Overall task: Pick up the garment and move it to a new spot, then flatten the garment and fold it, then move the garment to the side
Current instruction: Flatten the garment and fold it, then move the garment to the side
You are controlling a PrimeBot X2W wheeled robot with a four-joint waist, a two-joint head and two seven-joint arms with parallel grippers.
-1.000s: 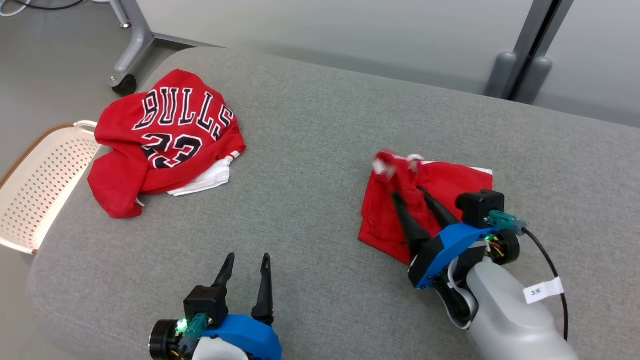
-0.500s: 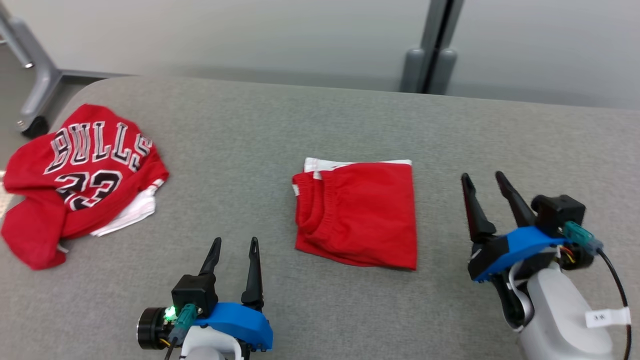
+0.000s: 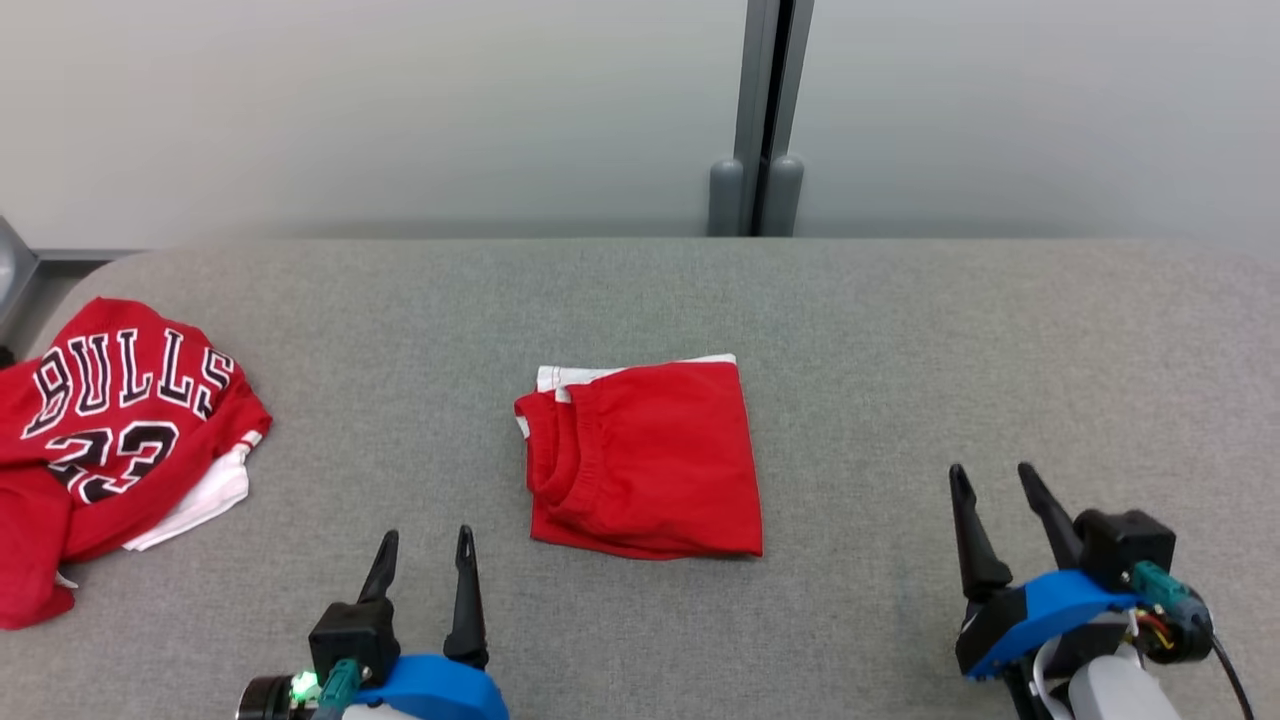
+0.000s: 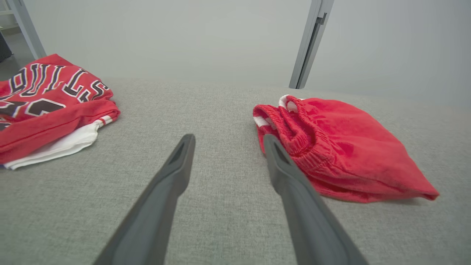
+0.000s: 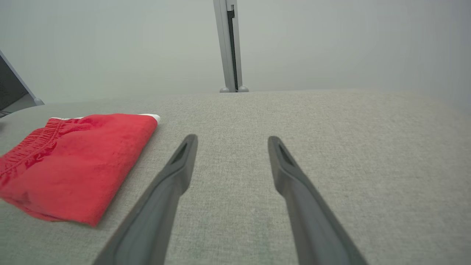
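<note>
The garment (image 3: pixel 645 455), red shorts with white trim, lies folded into a neat square in the middle of the grey padded surface (image 3: pixel 900 330). It also shows in the left wrist view (image 4: pixel 342 147) and in the right wrist view (image 5: pixel 73 162). My left gripper (image 3: pixel 425 540) stands open at the lower left, empty, a little to the left of the shorts. My right gripper (image 3: pixel 990 475) stands open at the lower right, empty, well clear of the shorts. Both hover well above the cloth surface (image 4: pixel 224 137) (image 5: pixel 230 138).
A crumpled red Bulls jersey (image 3: pixel 110 420) with a white piece under it lies at the left edge of the surface, and the left wrist view shows the jersey (image 4: pixel 48 99) too. A grey post (image 3: pixel 765 110) stands behind the pad against a pale wall.
My right gripper let go of the shorts, opened and drew back to the right and down. The shorts now lie flat and folded. The head camera has swung right, shifting the whole scene left.
</note>
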